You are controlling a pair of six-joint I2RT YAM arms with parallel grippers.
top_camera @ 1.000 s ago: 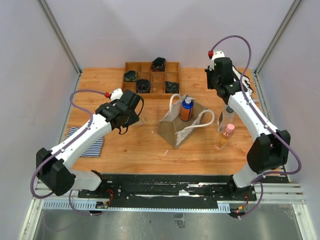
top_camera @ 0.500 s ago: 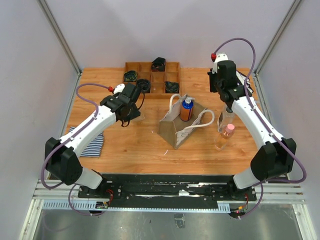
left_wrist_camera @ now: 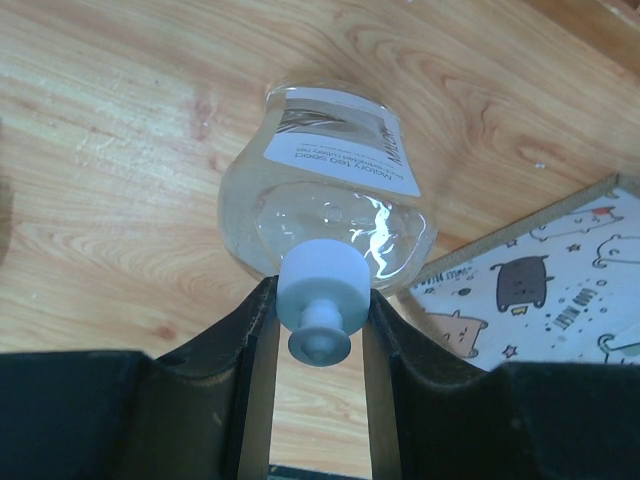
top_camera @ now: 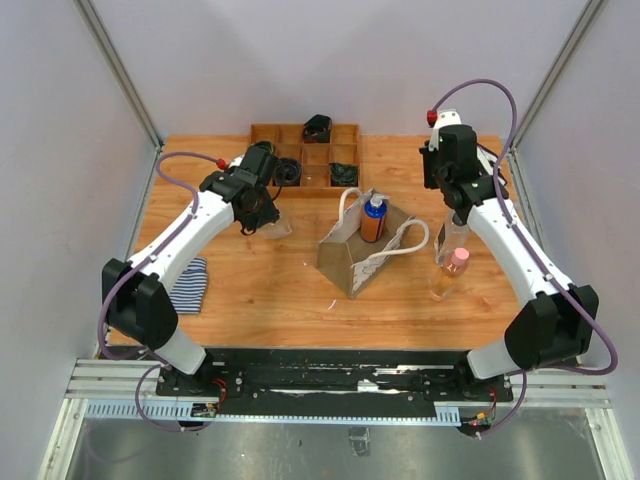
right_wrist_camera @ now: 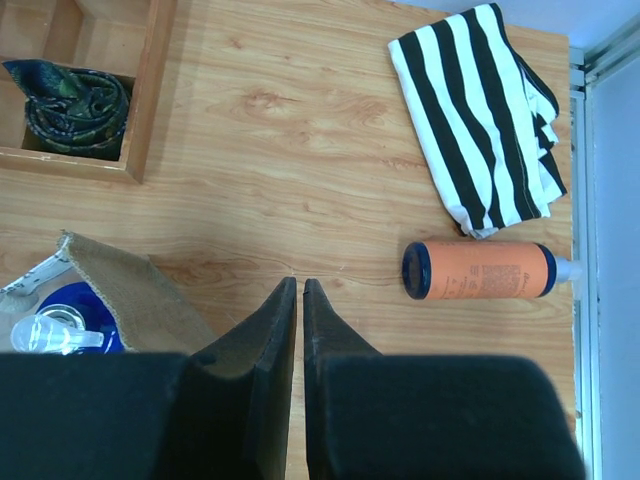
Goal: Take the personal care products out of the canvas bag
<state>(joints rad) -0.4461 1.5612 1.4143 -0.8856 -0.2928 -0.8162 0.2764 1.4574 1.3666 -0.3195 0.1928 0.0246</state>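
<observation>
The canvas bag [top_camera: 362, 255] stands mid-table, and its cat-print side shows in the left wrist view [left_wrist_camera: 530, 290]. An orange bottle with a blue pump [top_camera: 373, 218] stands upright inside it and also shows in the right wrist view [right_wrist_camera: 60, 325]. My left gripper [top_camera: 268, 212] is shut on the grey cap of a clear bottle [left_wrist_camera: 320, 215]. It holds the bottle upright, left of the bag. A clear bottle [top_camera: 452, 236] and a peach bottle with a pink cap [top_camera: 449, 273] stand right of the bag. An orange bottle [right_wrist_camera: 480, 270] lies on the table beside my right gripper [right_wrist_camera: 300, 285], which is shut and empty.
A wooden compartment tray [top_camera: 262, 133] with dark rolled items stands at the back. One striped cloth [top_camera: 188, 285] lies at the left under my left arm. Another striped cloth [right_wrist_camera: 485, 120] lies at the back right. The metal frame rail [right_wrist_camera: 600, 200] runs along the right edge.
My left arm has swung toward the back, its gripper staying over the clear bottle. My right arm has drifted slightly right and forward. The bag and the bottles on the right have not moved.
</observation>
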